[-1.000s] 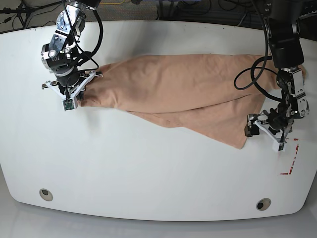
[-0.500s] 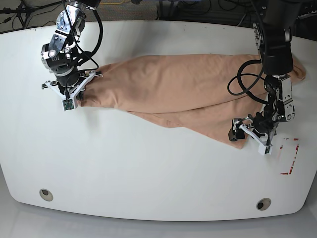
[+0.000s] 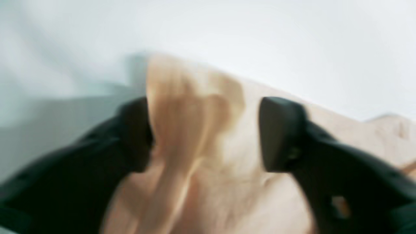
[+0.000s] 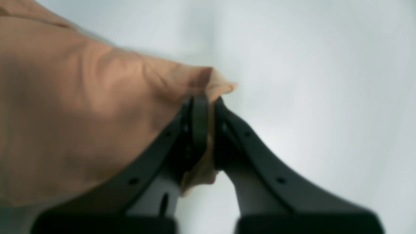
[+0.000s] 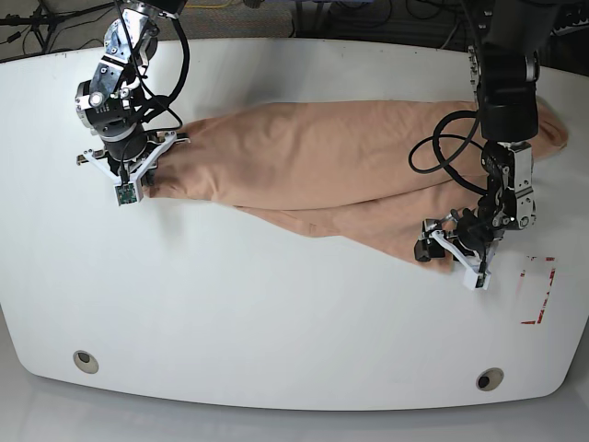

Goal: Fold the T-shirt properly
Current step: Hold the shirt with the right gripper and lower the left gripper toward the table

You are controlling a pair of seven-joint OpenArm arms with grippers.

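The peach T-shirt (image 5: 322, 161) lies stretched in a long wrinkled band across the white table (image 5: 276, 313). On the base view's left, my right gripper (image 5: 147, 172) is shut on the shirt's end; the right wrist view shows its jaws (image 4: 208, 107) pinching a fold of the T-shirt (image 4: 81, 107). On the base view's right, my left gripper (image 5: 449, 262) straddles the shirt's lower corner. In the blurred left wrist view its black fingers (image 3: 279, 133) stand apart, open, with the T-shirt (image 3: 195, 130) between them.
Red tape marks (image 5: 541, 295) sit on the table just right of the left gripper. Two round fittings (image 5: 85, 361) (image 5: 490, 379) lie near the front edge. Cables run along the back edge, and a black cable (image 5: 442, 152) loops over the shirt.
My left arm has moved leftward in the base view, from beside the tape marks onto the shirt's lower corner, and its jaws have narrowed. The right arm has stayed still.
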